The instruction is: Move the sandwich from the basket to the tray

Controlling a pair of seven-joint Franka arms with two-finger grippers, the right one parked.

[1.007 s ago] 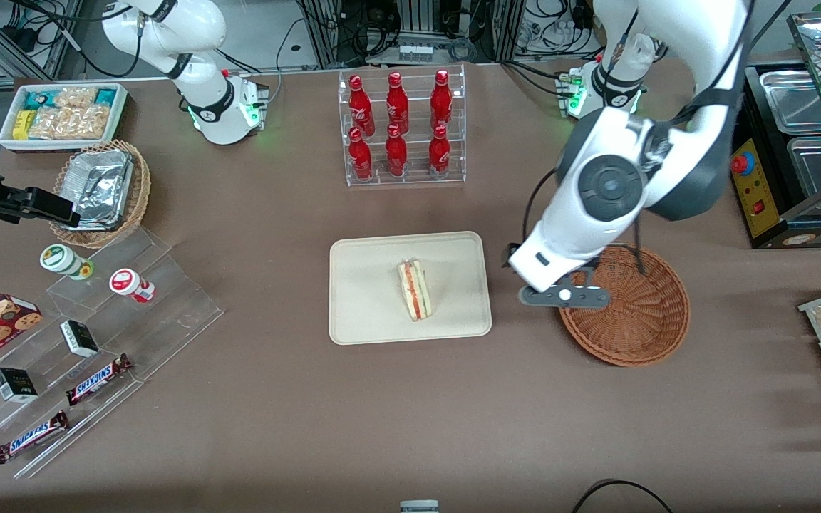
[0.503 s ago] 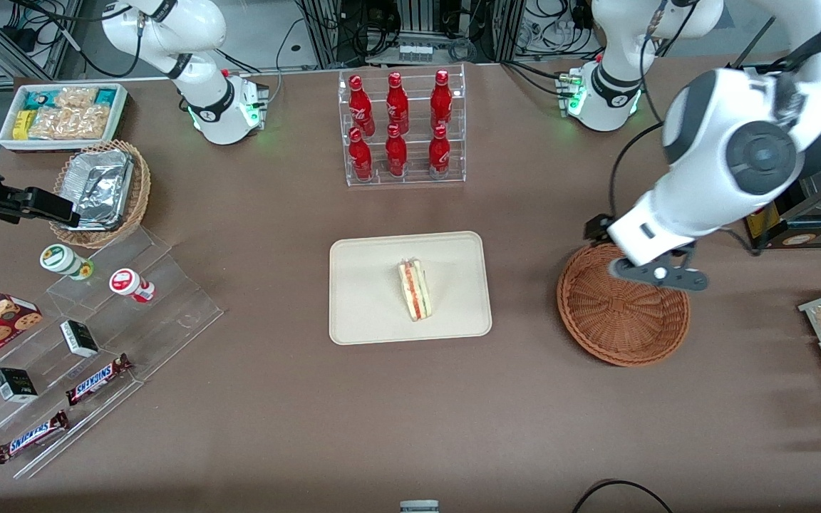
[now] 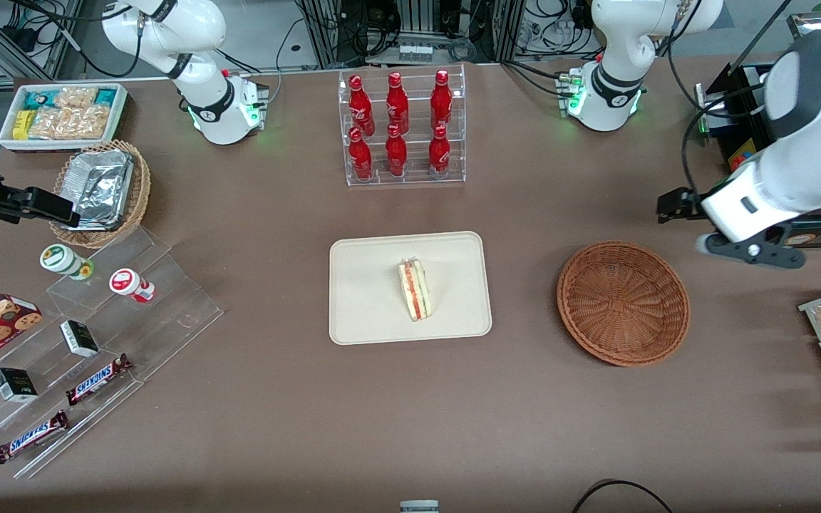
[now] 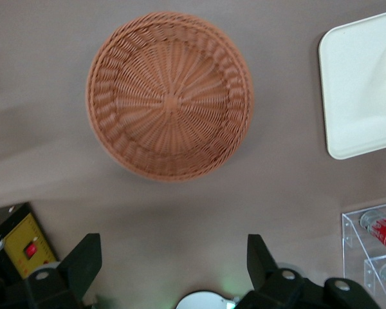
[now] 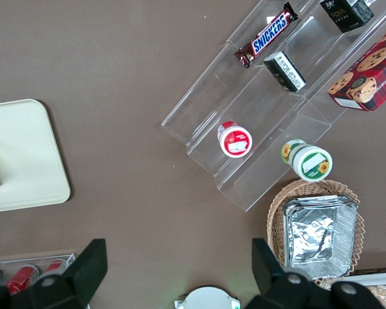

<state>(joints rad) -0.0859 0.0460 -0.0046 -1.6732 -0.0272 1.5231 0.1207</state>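
**Sandwich on tray, my claw clear and empty**

My claw (image 3: 752, 251) hangs above the table toward the working arm's end, off to the side of the basket (image 3: 623, 303) and not over it. In my wrist view both fingers (image 4: 83, 262) are spread wide with nothing between them, just bare table and the basket below.

Basket sits near my claw, toward the middle of the table and a little nearer the front camera. Wrist view shows its woven bottom (image 4: 170, 95) fully bare, nothing in it.

Sandwich (image 3: 415, 290) lies well apart from my claw, past the basket, roughly in the middle of the tray (image 3: 368, 313). It rests on its side, red and green filling edge showing, bread touching the tray floor, clear of the rim. Tray corner also shows in my wrist view (image 4: 354, 96).

Progress, my read: pick done, carry done, release done, since the sandwich is in the tray and my claw holds nothing. Task looks essentially complete. Only thing left would be parking my arm clear of the work area.
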